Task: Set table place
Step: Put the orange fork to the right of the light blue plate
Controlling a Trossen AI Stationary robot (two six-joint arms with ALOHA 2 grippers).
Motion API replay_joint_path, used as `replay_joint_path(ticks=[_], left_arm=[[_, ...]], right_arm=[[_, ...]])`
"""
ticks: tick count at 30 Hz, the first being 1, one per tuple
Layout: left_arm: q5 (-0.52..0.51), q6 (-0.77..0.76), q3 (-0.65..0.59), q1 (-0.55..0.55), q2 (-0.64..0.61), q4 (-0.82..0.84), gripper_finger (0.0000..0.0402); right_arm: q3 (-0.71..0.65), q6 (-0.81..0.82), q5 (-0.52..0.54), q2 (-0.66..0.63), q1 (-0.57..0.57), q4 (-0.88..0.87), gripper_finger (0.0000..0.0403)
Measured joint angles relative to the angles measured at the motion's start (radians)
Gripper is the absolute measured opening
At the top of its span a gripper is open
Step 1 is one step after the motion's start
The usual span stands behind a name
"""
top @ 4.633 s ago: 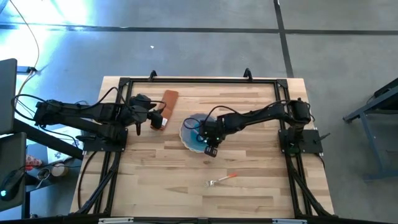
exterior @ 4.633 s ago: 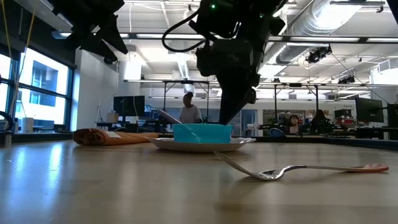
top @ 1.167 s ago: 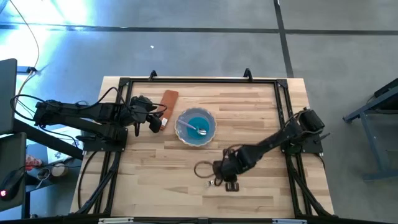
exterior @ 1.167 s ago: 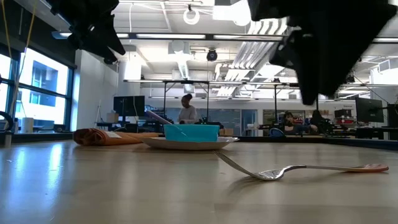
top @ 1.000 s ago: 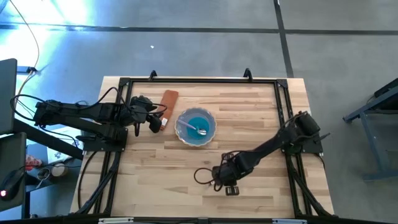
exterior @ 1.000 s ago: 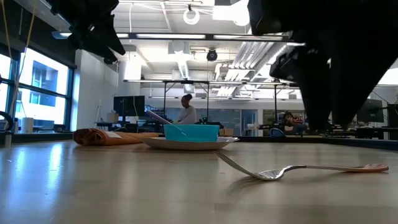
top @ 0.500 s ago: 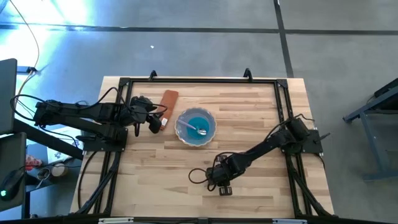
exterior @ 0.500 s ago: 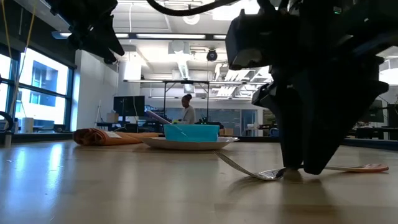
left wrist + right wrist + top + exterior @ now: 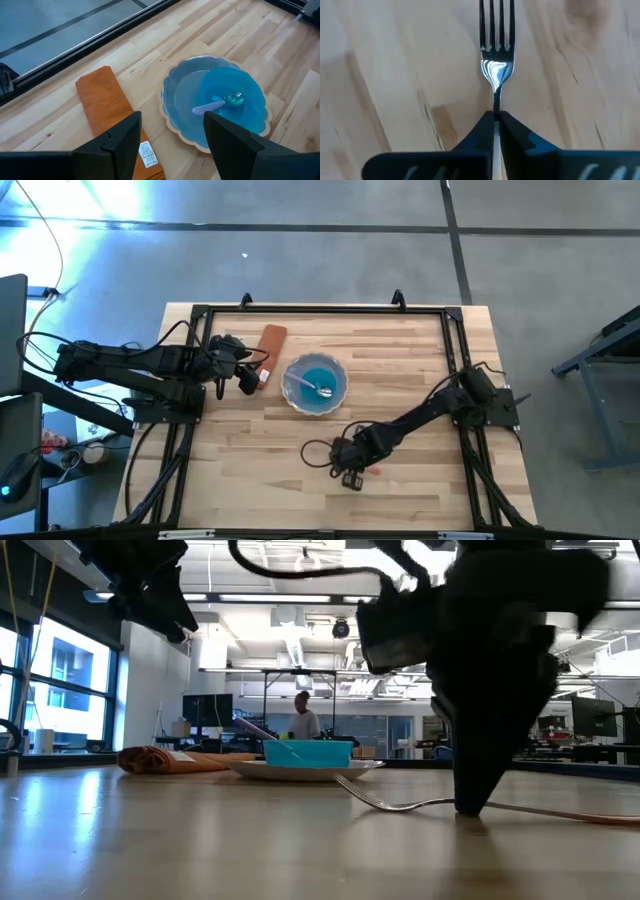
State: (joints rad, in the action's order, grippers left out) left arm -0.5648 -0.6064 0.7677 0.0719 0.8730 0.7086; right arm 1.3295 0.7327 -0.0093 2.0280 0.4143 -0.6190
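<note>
One fork (image 9: 496,55) lies on the near middle of the desk (image 9: 250,470), and the right claw (image 9: 496,120) is pinching its neck just behind the tines, its two fingers pressed against the thin metal from both sides. In the low view the fork (image 9: 400,803) shows its tines raised a little off the wood while the right claw (image 9: 470,808) stands on the desk (image 9: 200,840) directly over the handle. From above, the right arm reaches from the right edge down toward the near centre, ending at the right claw (image 9: 347,472).

There is one plate (image 9: 291,386) with a scalloped rim, in the far middle of the desk, and on it one blue bowl (image 9: 310,370) holding one spoon (image 9: 322,390). The left wrist view shows the same set: plate (image 9: 172,125), bowl (image 9: 250,107), spoon (image 9: 220,102) with a pale lilac handle. One orange napkin (image 9: 273,339) lies just left of the plate, apart from it; a white label shows at its near end (image 9: 107,107).

The left claw (image 9: 246,373) hangs above the napkin's near end at the far left, its two fingers (image 9: 120,137) half open and holding nothing.

One person (image 9: 303,716) stands in the room far behind the desk.
</note>
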Motion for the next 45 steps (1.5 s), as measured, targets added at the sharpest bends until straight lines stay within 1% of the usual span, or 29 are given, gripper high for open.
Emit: replay_joint_path(ticks=[1,2,4,6,9,11,13,16,19,24,28,32,34,39,42,45], left_arm=[[0.0,0.0,0.0,0.0,0.0,0.0,0.0205],[0.0,0.0,0.0,0.0,0.0,-0.001,0.0205],[0.0,0.0,0.0,0.0,0.0,-0.002,0.0205],[0.0,0.0,0.0,0.0,0.0,-0.002,0.0205],[0.0,0.0,0.0,0.0,0.0,-0.003,0.0205],[0.0,0.0,0.0,0.0,-0.001,-0.004,0.0205],[0.0,0.0,0.0,0.0,-0.001,-0.005,0.0205],[0.0,0.0,0.0,0.0,-0.001,-0.01,0.0205],[0.0,0.0,0.0,0.0,-0.001,-0.011,0.0205],[0.0,-0.004,0.0,0.0,-0.001,-0.011,0.0205],[0.0,-0.012,0.0,0.0,-0.001,-0.012,0.0205],[0.005,-0.018,0.0,0.0,-0.001,-0.012,0.0205],[0.007,-0.019,0.0,0.0,-0.001,-0.014,0.0205],[0.012,-0.012,0.0,0.0,-0.001,-0.012,0.0205],[0.012,-0.006,0.0,0.0,-0.001,-0.012,0.0205],[0.013,-0.003,0.0,0.0,-0.001,-0.012,0.0205]], right_arm=[[-0.001,0.051,0.009,-0.01,-0.007,-0.012,0.0004],[-0.003,0.109,0.051,-0.021,-0.011,-0.038,0.0003],[-0.01,0.214,0.158,-0.055,-0.023,-0.128,0.0002],[-0.006,0.358,0.26,-0.103,-0.037,-0.208,0.0001],[-0.005,0.557,0.351,-0.165,-0.059,-0.381,0.0001],[-0.007,0.673,0.41,-0.197,-0.08,-0.465,0.0001],[-0.004,0.754,0.484,-0.231,-0.111,-0.537,0.0001],[-0.004,0.803,0.523,-0.243,-0.178,-0.571,0.0001],[-0.004,0.779,0.522,-0.247,-0.262,-0.535,0.0],[-0.004,0.628,0.516,-0.229,-0.395,-0.391,0.0],[-0.004,0.569,0.448,-0.211,-0.463,-0.359,0.0],[-0.009,0.569,0.418,-0.195,-0.475,-0.359,0.0],[-0.045,0.596,0.404,-0.193,-0.47,-0.303,0.0],[-0.208,0.692,0.319,-0.193,-0.45,-0.113,0.0],[-0.261,0.723,0.313,-0.204,-0.443,-0.023,0.0],[-0.283,0.729,0.318,-0.207,-0.448,0.023,0.0]])
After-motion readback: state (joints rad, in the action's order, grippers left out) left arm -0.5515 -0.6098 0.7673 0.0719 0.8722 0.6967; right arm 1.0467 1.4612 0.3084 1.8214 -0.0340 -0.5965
